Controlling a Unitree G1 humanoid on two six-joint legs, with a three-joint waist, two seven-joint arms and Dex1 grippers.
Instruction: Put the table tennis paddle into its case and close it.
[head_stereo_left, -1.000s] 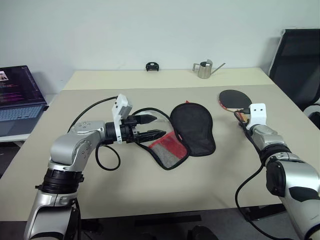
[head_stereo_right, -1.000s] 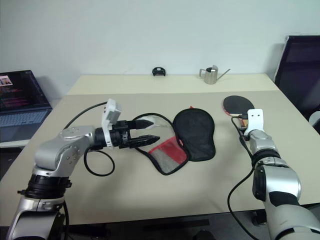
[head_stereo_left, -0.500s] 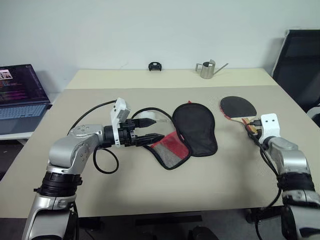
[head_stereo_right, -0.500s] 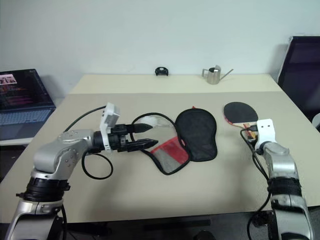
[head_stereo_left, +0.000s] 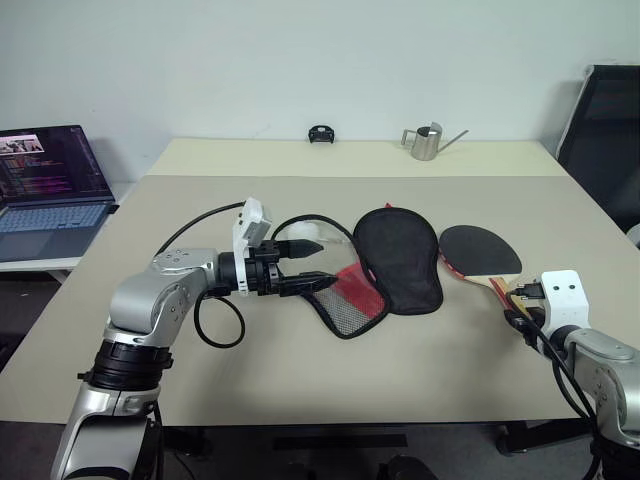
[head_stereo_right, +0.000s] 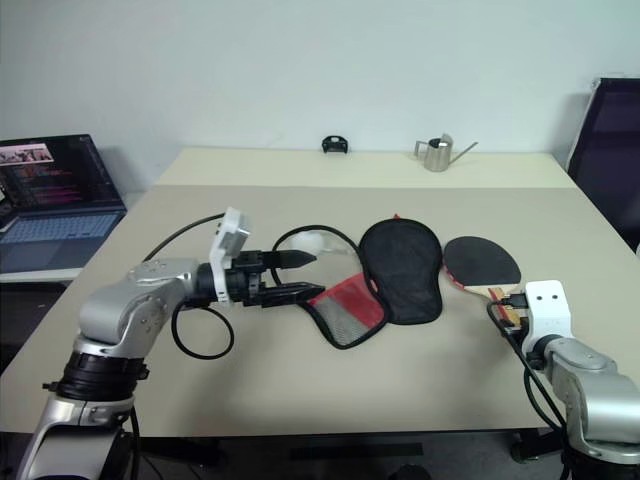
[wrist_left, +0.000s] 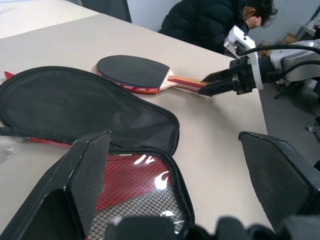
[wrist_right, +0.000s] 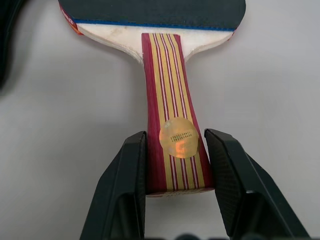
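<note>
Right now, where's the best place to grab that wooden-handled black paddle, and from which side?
By the striped wooden handle of the black-faced paddle, coming in from its butt end: it lies flat on the table, handle toward the right tool, whose fingers already clasp it.

Table tennis paddle (wrist_right: 170, 100): matt black rubber face, pale bare wood at the neck, smooth striped wooden handle in red and yellow bearing a shiny round gold sticker. Case (head_stereo_left: 398, 258): matt black woven fabric, red cloth panel under open black mesh. Table (head_stereo_left: 300, 380): smooth matt beige top. Small watering can (head_stereo_left: 428, 143): brushed metal, dull sheen. Gripper fingers (wrist_right: 125, 190): smooth black plastic, faintly glossy.
</note>
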